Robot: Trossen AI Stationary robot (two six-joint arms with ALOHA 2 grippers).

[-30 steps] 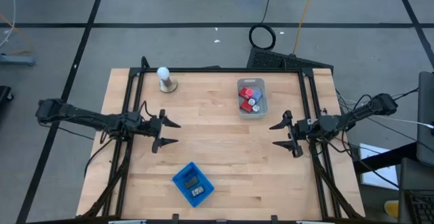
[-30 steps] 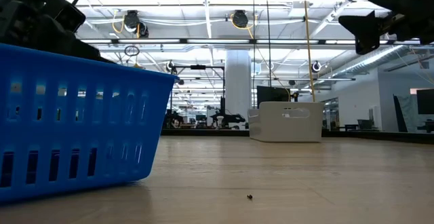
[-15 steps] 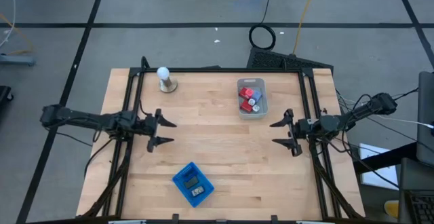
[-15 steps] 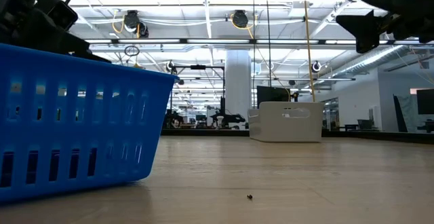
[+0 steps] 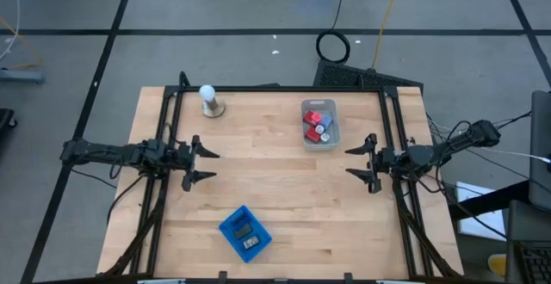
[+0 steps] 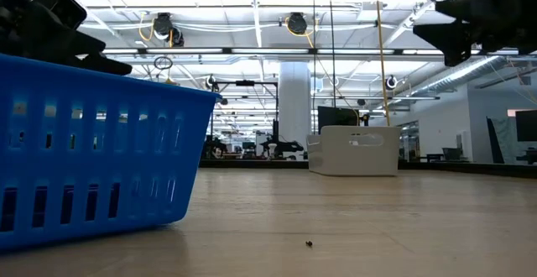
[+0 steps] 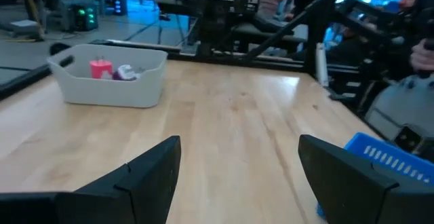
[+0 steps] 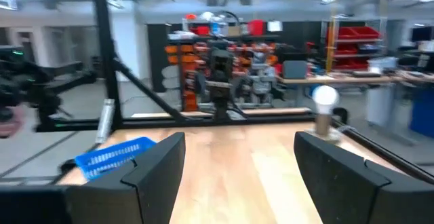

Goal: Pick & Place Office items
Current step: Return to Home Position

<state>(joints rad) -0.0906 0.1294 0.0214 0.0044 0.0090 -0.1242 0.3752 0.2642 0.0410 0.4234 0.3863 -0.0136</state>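
Office items (image 5: 316,126) binned: red pieces in gray bin (image 5: 320,145) ahead of right pincer (image 5: 348,162), dark pieces in blue bin (image 5: 232,215) near left pincer (image 5: 211,164). Both pincers splayed open, empty, over surface (image 5: 284,189). Homing step, seemingly; next calls for tucking arms back.

In the low view the blue slotted plastic basket (image 6: 92,151) runs off the left edge and its wall hides its contents; from above, at the table's 6 o'clock, the two small office items (image 5: 243,229) inside are too small to identify. At 1 o'clock the pale grey plastic bin (image 5: 320,146) holds red and pale office items (image 5: 315,126) too small to tell apart. The white ball on a round stand (image 8: 324,98) is blurred in the right wrist view.
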